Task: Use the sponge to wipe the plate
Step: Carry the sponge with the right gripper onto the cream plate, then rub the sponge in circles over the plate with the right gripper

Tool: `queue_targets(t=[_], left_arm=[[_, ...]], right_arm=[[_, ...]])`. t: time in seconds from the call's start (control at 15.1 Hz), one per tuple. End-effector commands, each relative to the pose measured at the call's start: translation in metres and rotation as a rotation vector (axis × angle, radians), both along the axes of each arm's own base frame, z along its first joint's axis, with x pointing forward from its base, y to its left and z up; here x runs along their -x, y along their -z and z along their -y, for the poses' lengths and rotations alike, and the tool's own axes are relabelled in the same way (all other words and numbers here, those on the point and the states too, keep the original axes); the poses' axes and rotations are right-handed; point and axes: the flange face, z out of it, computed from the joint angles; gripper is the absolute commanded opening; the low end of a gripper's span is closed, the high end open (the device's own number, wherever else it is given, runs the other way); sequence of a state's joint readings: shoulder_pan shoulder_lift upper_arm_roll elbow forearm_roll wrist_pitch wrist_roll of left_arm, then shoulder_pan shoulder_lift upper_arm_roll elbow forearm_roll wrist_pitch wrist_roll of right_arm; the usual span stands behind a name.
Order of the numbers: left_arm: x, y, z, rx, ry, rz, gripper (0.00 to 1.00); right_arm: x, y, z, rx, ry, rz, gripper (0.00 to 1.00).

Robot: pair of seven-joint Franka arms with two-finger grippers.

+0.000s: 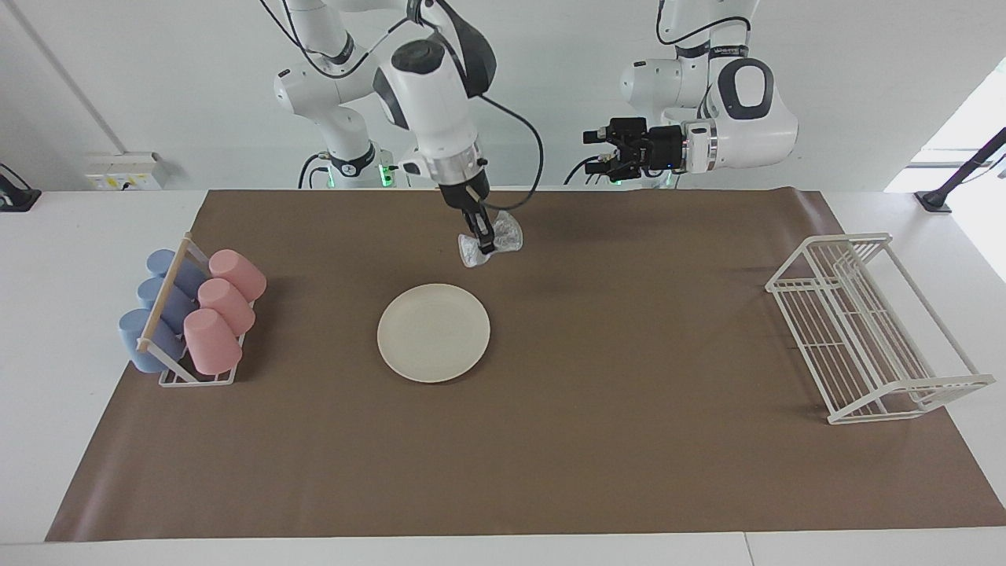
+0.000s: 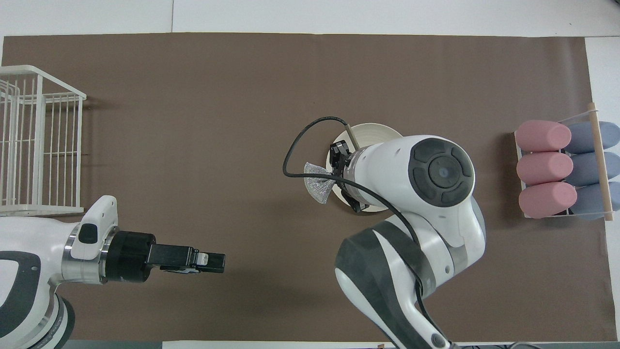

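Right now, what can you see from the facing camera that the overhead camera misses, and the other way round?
Only the facing view shows the whole plate bare on the brown mat, with the sponge hanging above the mat, not touching the plate. It also shows both arm bases.

Only the overhead view shows the right arm's big joint covering most of the plate.

Both show the right gripper shut on the sponge, the left gripper empty and waiting, the pink cups, the blue cups and the white wire rack.

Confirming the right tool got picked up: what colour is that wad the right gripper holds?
Silvery-white with tiny speckles: the small crumpled sponge, clearest in the facing view.
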State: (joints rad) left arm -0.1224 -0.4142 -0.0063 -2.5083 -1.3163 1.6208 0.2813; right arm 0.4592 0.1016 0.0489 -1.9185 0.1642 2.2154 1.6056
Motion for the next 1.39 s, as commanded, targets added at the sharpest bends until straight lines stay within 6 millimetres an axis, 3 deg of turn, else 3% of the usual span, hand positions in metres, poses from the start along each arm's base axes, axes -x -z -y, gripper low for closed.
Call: queue_targets(t=[0.0, 0.13, 0.33, 0.53, 0.73, 1.06, 1.32], left_arm=[[-0.004, -0.003, -0.012, -0.155, 0.015, 0.004, 1.0], [-0.006, 0.0, -0.023, -0.231, 0.027, 0.01, 1.0], [-0.003, 0.01, -0.036, -0.376, 0.079, 0.014, 1.0], [-0.008, 0.014, -0.044, -0.471, 0.055, 0.02, 1.0], [-0.021, 0.019, -0.052, -0.611, 0.048, 0.068, 1.0], [-0.039, 0.018, -0.074, -0.867, 0.154, 0.159, 1.0], [-0.046, 0.021, -0.084, -1.022, 0.156, 0.212, 1.0]], right_arm=[[-0.028, 0.039, 0.044, 0.029, -0.072, 0.052, 0.0], [-0.02, 0.073, 0.054, 0.033, -0.064, 0.075, 0.0], [-0.009, 0.122, 0.038, 0.039, -0.077, 0.067, 0.0], [-0.009, 0.142, 0.035, 0.048, -0.084, 0.045, 0.0], [-0.016, 0.157, 0.048, 0.062, -0.123, 0.048, 0.0], [-0.032, 0.177, 0.107, 0.097, -0.227, 0.06, 0.0], [-0.035, 0.177, 0.114, 0.104, -0.269, 0.079, 0.0]])
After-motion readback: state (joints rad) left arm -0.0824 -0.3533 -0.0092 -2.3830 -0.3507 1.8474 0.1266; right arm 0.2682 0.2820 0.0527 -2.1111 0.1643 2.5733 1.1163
